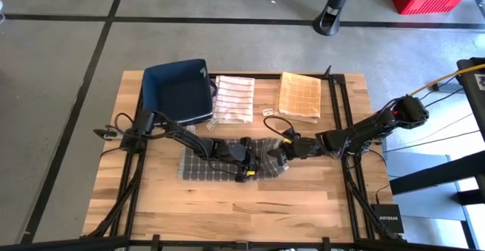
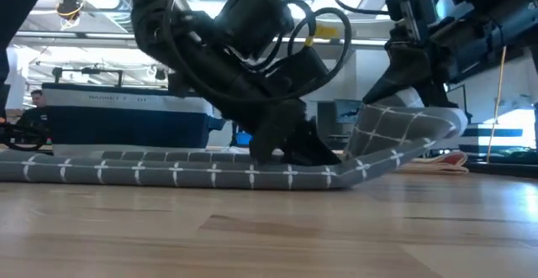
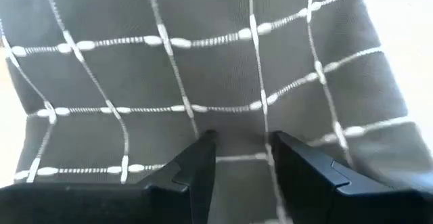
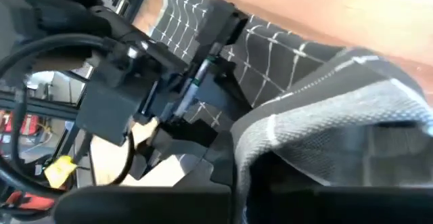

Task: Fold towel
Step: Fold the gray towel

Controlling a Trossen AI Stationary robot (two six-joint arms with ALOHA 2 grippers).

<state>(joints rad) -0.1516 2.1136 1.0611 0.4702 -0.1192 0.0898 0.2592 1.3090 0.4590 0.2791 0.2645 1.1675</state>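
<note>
A grey towel with a white grid [image 1: 220, 164] lies flat on the wooden table [image 1: 227, 205]. Its right end [image 2: 403, 131] is raised off the wood. My left gripper [image 1: 246, 169] points down on the towel's near right part; its fingers [image 3: 203, 160] stand a narrow gap apart, with cloth between them. My right gripper [image 1: 282, 154] is shut on the towel's raised right end. Both grippers show in the low view, the left [image 2: 290, 148] and the right [image 2: 412, 102]. My left gripper comes from above, and its fingertips [image 3: 287, 149] are on the towel's top face [image 3: 240, 139], near its right near corner. A narrow strip of cloth lies between the two fingers. One layer or a pinched ridge, I cannot tell. The towel lies on the table here. My right gripper holds the towel's right end [image 4: 325, 129], coming slanting from the table's right. The cloth curls over the fingers and hides the contact. That end is lifted clear of the table and arches slackly down to the flat part [image 2: 168, 173].
A dark blue bin [image 1: 178, 92] stands at the far left. Beside it lie a folded white striped towel [image 1: 233, 98] and a folded tan checked towel [image 1: 299, 95]. Bare wood [image 1: 227, 205] runs along the near edge. Cables trail by both arms.
</note>
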